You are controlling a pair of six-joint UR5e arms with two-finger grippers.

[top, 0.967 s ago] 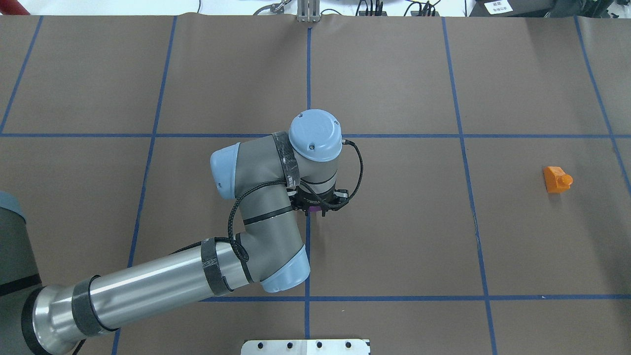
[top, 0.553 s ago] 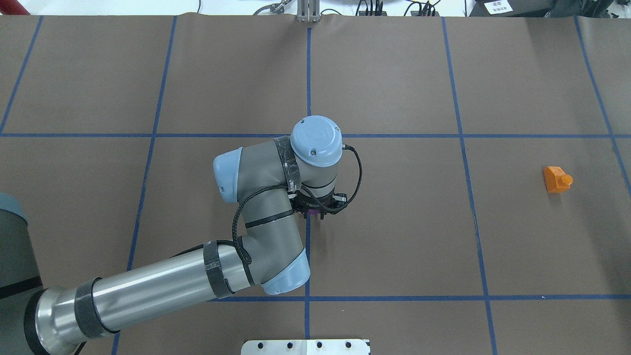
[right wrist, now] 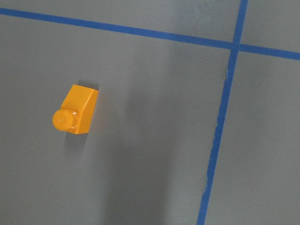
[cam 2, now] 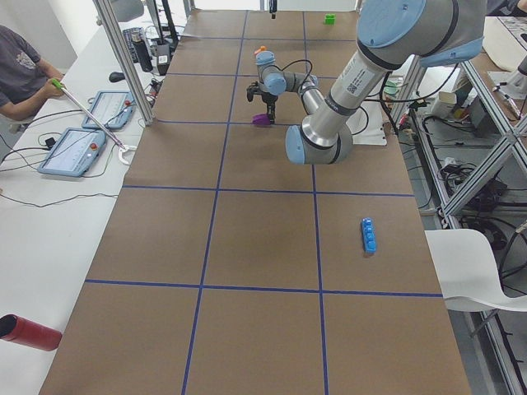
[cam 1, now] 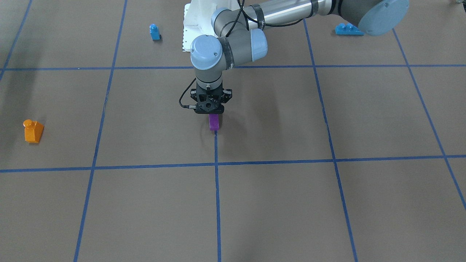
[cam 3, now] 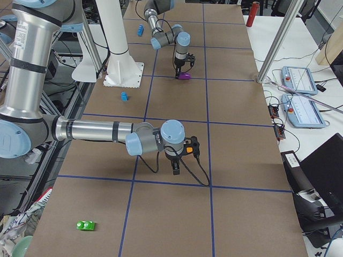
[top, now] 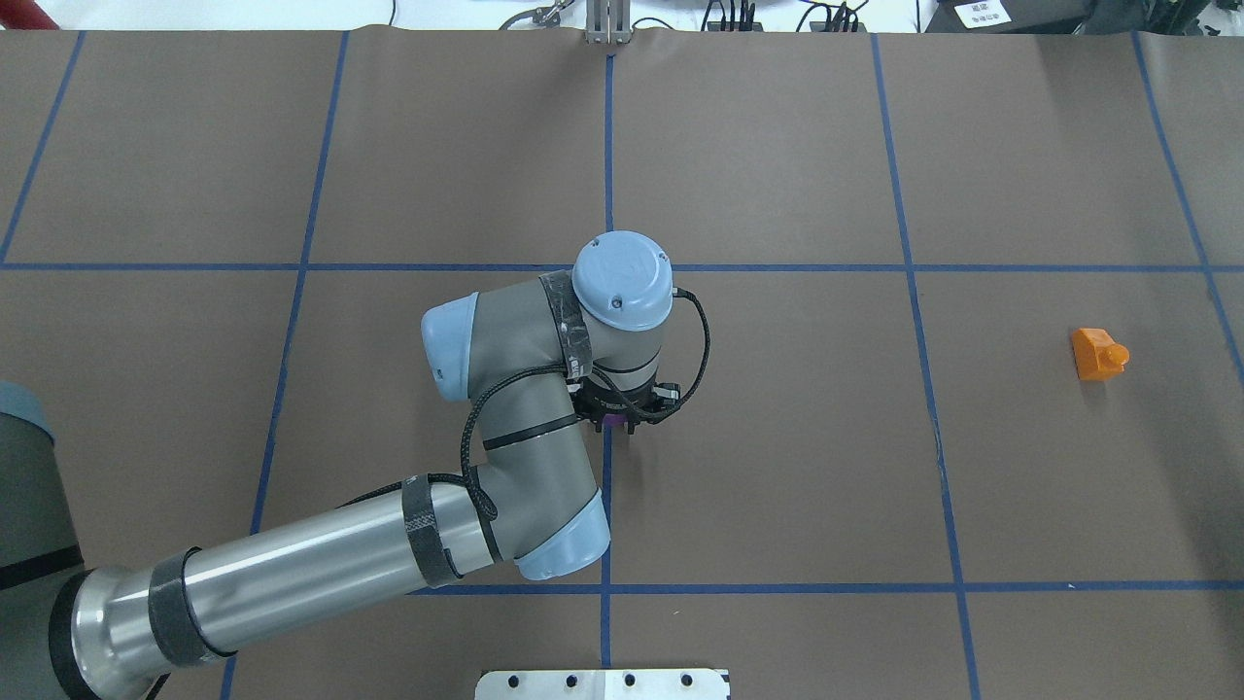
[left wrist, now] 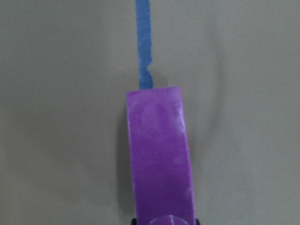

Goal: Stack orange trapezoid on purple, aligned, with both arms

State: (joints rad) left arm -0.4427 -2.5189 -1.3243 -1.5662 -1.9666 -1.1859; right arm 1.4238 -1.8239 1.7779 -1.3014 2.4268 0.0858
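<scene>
Grasp status, both arms

Seen from the operators' side, the left arm (top: 292, 554) reaches to the middle of the brown-covered bench (cam 1: 291, 203), wrist pointing straight down.

1. Left gripper (cam 1: 213, 116): its black fingers pinch a small glossy purple plastic brick (cam 1: 214, 124), which hangs directly under the gripper body. In the left wrist view the long purple face runs up from the bottom edge, where a rounded stud shows. The lower end of the purple brick sits at the tip of a blue tape line (cam 1: 217, 196). Whether it touches the bench cannot be told.

2. Small glossy orange plastic trapezoid brick (top: 1098, 353): it stands on the bench, stud up, well apart from the purple brick, towards the robot's right. The right wrist view looks down on it, left of that view's centre, near a crossing of tape lines.

3. Right gripper (cam 3: 176, 168): it hangs over the bench on the near arm in the right-end view. Its fingers are spread.

4. Other items: a small blue one-stud brick (cam 1: 154, 32) and a long blue brick (cam 1: 348, 29) lie near the robot's base. A green brick (cam 3: 86, 225) lies at the bench's right end.
</scene>
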